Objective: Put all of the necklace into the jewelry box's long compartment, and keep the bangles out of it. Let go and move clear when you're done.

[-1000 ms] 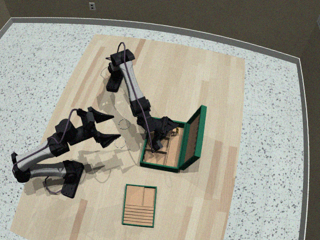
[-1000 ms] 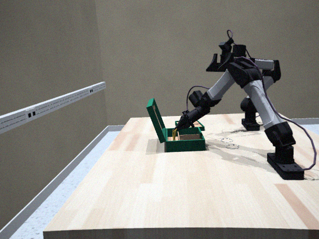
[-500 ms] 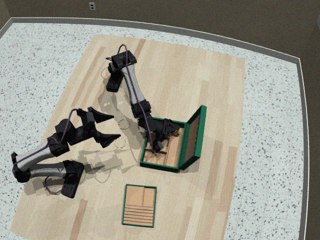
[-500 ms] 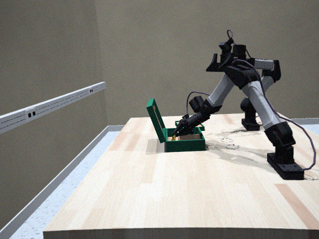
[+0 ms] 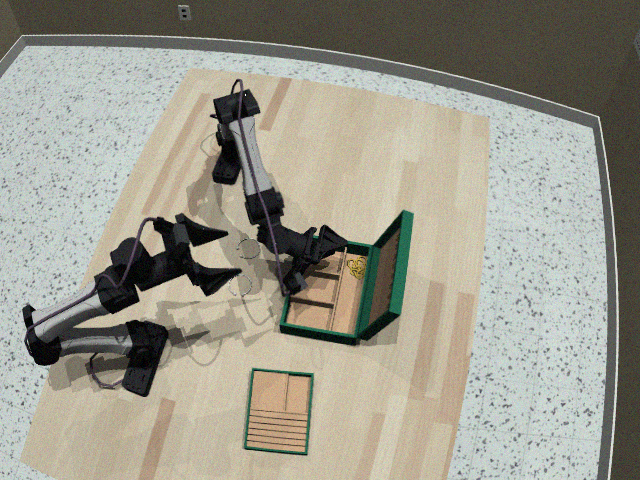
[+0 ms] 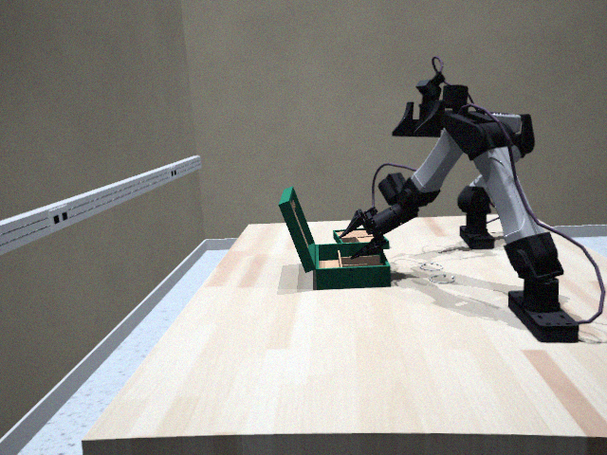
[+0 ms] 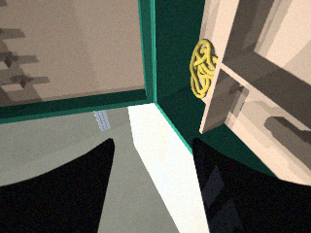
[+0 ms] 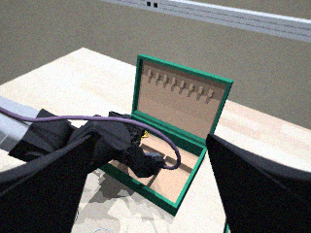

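And here's the left arm (image 5: 250, 155) (image 6: 500, 191) (image 8: 49, 136), reaching forward, wrist angled down, its gripper (image 5: 323, 263) (image 6: 348, 245) (image 7: 154, 141) (image 8: 141, 162) open, 2 fingers parted! Over on the right arm (image 5: 72, 315) (image 6: 507, 118), elbow bent, the right gripper (image 5: 233, 252) (image 6: 405, 133) (image 8: 150, 137) hangs higher, its 2 fingers spread wide, well apart!

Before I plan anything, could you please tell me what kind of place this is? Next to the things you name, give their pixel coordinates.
Probably a plain test room for robots: two arms are mounted on a wooden table (image 5: 413, 155) (image 6: 319, 367), with speckled flooring (image 5: 537, 232) around it and wall outlets (image 5: 184, 12) (image 6: 60, 217).
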